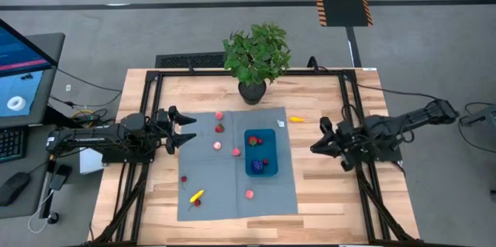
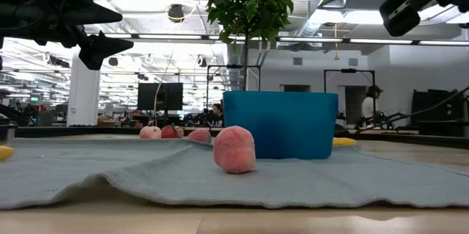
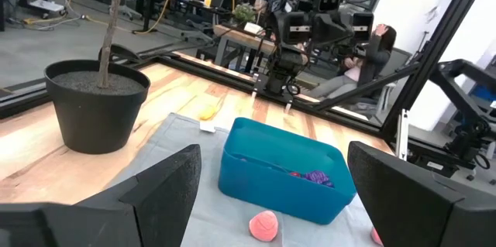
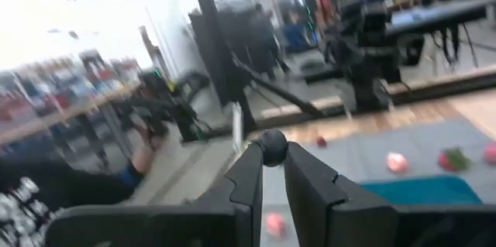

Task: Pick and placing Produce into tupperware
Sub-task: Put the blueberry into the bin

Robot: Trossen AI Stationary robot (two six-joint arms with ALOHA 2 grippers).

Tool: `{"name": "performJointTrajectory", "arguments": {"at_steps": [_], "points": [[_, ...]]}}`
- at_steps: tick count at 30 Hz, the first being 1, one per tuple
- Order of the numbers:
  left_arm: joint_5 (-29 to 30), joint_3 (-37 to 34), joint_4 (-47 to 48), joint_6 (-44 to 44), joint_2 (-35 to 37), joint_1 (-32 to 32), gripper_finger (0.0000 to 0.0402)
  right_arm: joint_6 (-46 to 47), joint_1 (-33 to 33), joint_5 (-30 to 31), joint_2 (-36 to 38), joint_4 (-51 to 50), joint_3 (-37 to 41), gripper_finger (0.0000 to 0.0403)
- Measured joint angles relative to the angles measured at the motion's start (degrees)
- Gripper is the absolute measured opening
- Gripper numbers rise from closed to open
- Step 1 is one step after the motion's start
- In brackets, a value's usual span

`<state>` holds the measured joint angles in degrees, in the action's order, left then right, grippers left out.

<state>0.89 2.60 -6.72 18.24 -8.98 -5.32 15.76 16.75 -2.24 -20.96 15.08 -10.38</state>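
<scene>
Hovering at mat's left edge, left gripper [image 1: 188, 130] spread wide — poised for pink produce [image 1: 218, 145]; tupperware [image 1: 261, 152] mid-mat holds several pieces; right gripper [image 1: 317, 143] nearly pressed together, holding a small dark item.

Blue tupperware [image 1: 261, 152] holds some produce [image 1: 256, 166] (purple cluster, red bits); other pieces scattered around it.

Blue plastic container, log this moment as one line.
shallow blue plastic container: some toy produce inside | left gripper: open, at mat's left edge | right gripper: nearly shut, holding a small dark item, right of mat
</scene>
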Motion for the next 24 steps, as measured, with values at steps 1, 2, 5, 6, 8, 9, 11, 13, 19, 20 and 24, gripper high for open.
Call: {"name": "performJointTrajectory", "arguments": {"at_steps": [1, 2, 5, 6, 8, 9, 11, 13, 19, 20, 24], "points": [[0.0, 0.0, 0.0, 0.0, 0.0, 0.0, 0.0316, 0.7, 0.0, -0.3, 1.1, 1.5, 1.0, 0.0072], [0.0, 0.0, 0.0, 0.0, 0.0, 0.0, 0.0316, 1.0, 0.0, -0.7, 2.2, 2.2, 1.7, 0.0072], [0.0, 0.0, 0.0, 0.0, 0.0, 0.0, 0.0316, 1.6, 0.1, -2.4, 5.4, 2.2, 3.1, 0.0072], [0.0, 0.0, 0.0, 0.0, 0.0, 0.0, 0.0316, 1.6, 0.1, -4.0, 6.3, 2.1, 3.5, 0.0072], [0.0, 0.0, 0.0, 0.0, 0.0, 0.0, 0.0316, 1.4, 0.1, -6.8, 8.0, 2.2, 4.0, 0.0072], [0.0, 0.0, 0.0, 0.0, 0.0, 0.0, 0.0316, 1.0, 0.1, -8.6, 8.9, 2.0, 4.3, 0.0072], [0.0, 0.0, 0.0, 0.0, 0.0, 0.0, 0.0316, -0.6, 0.1, -14.6, 10.2, 1.9, 4.5, 0.0072], [0.0, 0.0, 0.0, -0.1, 0.0, 0.0, 0.0316, -1.0, 0.1, -22.1, 11.4, 1.7, 4.8, 0.0072], [0.0, 0.0, 0.0, -0.1, 0.0, 0.0, 0.0316, -1.4, 0.1, -29.1, 12.9, 1.0, 4.8, 0.0072], [0.0, 0.0, 0.0, -0.1, 0.0, 0.0, 0.0316, -2.1, -0.1, -29.1, 13.1, 0.9, 4.8, 0.0072], [1.2, 0.0, 0.2, -0.2, 0.0, 0.0, 0.0316, -2.7, -1.9, -26.0, 13.3, 0.6, 4.8, 0.0072]]}}
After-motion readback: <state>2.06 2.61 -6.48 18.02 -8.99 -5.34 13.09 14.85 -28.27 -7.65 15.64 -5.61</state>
